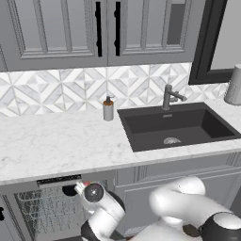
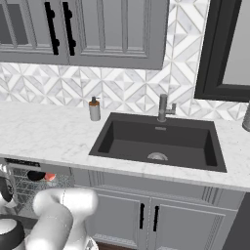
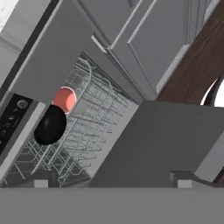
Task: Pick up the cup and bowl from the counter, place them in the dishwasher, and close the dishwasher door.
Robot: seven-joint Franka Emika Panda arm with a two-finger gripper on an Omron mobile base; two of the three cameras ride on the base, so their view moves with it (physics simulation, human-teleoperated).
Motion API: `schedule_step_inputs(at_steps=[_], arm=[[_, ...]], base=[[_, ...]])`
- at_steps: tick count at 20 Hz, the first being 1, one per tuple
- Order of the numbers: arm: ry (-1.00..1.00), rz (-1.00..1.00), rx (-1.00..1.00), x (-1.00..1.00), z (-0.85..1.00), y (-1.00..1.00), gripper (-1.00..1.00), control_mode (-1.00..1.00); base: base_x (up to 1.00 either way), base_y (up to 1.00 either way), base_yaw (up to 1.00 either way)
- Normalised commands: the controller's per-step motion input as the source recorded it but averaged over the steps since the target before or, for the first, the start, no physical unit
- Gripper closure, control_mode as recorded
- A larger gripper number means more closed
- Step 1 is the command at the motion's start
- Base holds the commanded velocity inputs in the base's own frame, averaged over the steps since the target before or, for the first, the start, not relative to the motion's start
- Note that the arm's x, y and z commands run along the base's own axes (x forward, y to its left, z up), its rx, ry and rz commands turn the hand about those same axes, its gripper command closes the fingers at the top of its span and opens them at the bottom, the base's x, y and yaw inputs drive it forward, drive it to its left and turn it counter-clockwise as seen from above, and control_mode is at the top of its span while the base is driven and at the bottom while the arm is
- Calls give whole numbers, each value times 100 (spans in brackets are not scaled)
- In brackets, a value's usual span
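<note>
The cup (image 1: 84, 184) and black bowl (image 1: 70, 190) sit in the open dishwasher's (image 1: 47, 212) wire rack below the counter (image 1: 56, 141). Right base view: the same pair. Hand view: cup touching bowl, door (image 3: 162, 140) down, gripper (image 3: 111, 181) spread wide, empty.

I see the counter (image 1: 52, 141) in white marble with faint grey veins, the sink (image 1: 176, 124) dark charcoal. The cup (image 3: 65, 99) shows salmon-red, the bowl (image 3: 50, 125) solid black. The dishwasher (image 3: 83, 131) rack is grey wire; the dishwasher door (image 3: 162, 140) is flat dark grey. The backsplash (image 1: 61, 89) carries a grey-white geometric pattern.
</note>
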Motion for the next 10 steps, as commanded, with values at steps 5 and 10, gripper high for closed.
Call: schedule_step_inputs(at_steps=[5,10], arm=[[-16,12,-10,-100,0,1,-100,-100],[1,16,-9,-100,6,19,-100,-100]], base=[[0,0,0],[0,0,0]])
